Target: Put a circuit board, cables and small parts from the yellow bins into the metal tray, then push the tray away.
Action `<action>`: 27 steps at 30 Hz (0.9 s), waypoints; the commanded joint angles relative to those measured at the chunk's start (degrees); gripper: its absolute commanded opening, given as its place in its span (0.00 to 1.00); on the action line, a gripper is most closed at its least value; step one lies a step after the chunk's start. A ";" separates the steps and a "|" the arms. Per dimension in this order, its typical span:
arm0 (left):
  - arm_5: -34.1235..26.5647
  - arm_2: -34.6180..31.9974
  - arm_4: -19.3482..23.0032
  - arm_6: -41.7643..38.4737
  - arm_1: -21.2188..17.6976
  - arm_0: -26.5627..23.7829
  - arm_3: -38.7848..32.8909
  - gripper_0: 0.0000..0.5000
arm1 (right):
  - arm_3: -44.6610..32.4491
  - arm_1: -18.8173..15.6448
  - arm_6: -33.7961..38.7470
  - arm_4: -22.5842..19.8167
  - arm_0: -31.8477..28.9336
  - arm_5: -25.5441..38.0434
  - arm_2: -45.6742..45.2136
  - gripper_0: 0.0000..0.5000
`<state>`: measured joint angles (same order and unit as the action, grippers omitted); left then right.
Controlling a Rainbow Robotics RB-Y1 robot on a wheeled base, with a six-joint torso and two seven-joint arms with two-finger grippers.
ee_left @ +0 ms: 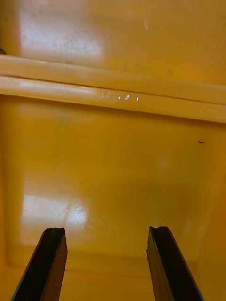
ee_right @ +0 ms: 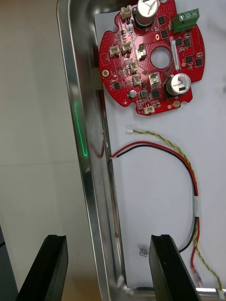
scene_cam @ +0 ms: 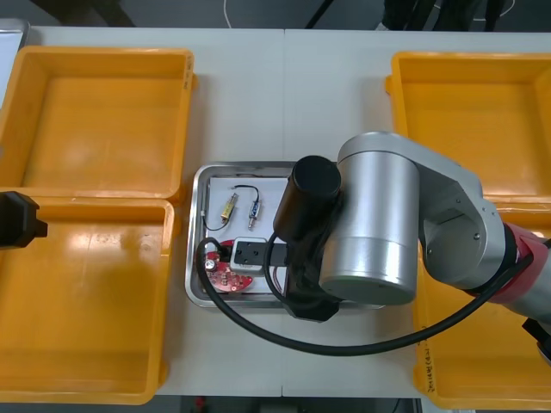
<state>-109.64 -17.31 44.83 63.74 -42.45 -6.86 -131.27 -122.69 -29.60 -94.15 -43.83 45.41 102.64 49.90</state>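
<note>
Right gripper (ee_right: 107, 237) is low over the metal tray (scene_cam: 196, 232), at its corner near the robot. Fingers wide open, gripping nothing. They straddle the tray's rim: one finger (ee_right: 47, 265) sits outside over the table (ee_right: 33, 117), the other stands inside over the white liner. In the front view the right arm's silver body covers the tray's right half.

Tray contents:
- round red circuit board (ee_right: 150, 56), flat on the liner close to the rim, ahead of the fingers and well clear of them; in the front view it's in the tray's near left corner
- red and yellow cable (ee_right: 197, 197), with a black strand bundled in by a white band; it loops from near the rim past the inside finger to the tray's end wall, not touching the board
- two small metal parts (scene_cam: 228, 206), side by side in the far half of the tray, with a thin black cable (scene_cam: 245, 187) arcing above them

The tray sits on the table between the yellow bins (scene_cam: 95, 112), two per side.

Left gripper (scene_cam: 17, 219) is parked at the table's left edge over the near left bin. Its wrist view has the fingers (ee_left: 52, 256) wide apart over a bin floor, holding nothing.
</note>
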 commanded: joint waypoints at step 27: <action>-0.36 -0.98 2.01 2.01 -2.47 1.76 -1.97 1.00 | 10.28 3.84 -2.62 5.86 5.75 -10.26 15.14 1.00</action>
<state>-109.64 -17.31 46.42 63.74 -42.47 -6.17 -131.29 -112.69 -27.22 -94.88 -38.42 48.75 93.06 63.55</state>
